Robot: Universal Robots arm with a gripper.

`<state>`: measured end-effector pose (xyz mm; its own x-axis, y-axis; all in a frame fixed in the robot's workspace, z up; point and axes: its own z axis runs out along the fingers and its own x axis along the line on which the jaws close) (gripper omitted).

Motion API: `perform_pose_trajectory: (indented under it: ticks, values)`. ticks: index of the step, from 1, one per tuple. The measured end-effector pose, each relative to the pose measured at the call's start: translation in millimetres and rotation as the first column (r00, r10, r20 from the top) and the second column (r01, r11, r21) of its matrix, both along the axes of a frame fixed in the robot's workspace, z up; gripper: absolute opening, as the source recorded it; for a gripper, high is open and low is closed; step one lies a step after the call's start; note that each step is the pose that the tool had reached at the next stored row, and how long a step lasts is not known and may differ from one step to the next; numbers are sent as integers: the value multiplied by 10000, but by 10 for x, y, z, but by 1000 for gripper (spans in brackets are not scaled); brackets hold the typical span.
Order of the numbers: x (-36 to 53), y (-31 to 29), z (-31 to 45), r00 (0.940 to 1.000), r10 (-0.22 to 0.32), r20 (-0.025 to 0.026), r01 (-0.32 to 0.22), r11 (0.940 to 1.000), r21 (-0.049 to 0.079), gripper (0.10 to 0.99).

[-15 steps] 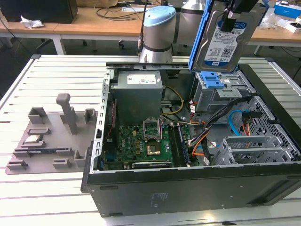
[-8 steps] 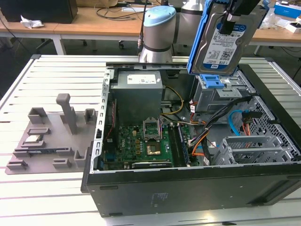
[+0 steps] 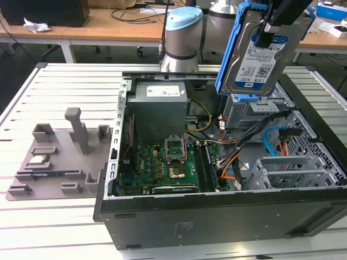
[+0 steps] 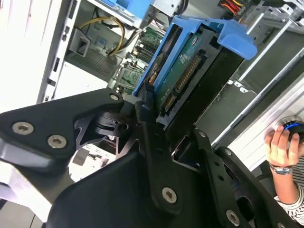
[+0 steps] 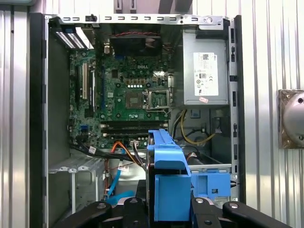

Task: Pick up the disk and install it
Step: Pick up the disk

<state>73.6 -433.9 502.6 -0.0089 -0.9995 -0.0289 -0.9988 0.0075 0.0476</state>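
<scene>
Above the open case [image 3: 217, 219], we hold the disk [image 3: 256, 62] upright, our gripper [image 3: 267, 33] clamped across it near its top end. We judge it stiff, fairly heavy and shock-sensitive; its blue frame [image 3: 228, 59] looks the safest place to grip.

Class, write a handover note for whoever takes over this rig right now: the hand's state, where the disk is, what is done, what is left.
Hand: shut on the disk, gripping it near its upper end.
Disk: clipped in its blue carrier and held upright in the air, clear of the open computer case. It hangs over the grey drive cage on the exterior view's right.
Done: disk picked up.
Left: installing it; the disk is not seated in the case yet.
</scene>
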Motion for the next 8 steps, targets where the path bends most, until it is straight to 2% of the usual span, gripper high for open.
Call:
perform_pose_trajectory:
  ticks: [1,3,8]
  values:
    - [-5,-24,-1,10000,0,0,0,10000,-1,361]
    - [-24,-117,-4,10000,0,0,0,10000,-1,361]
    - [-51,-250,-10,10000,0,0,0,10000,-2,361]
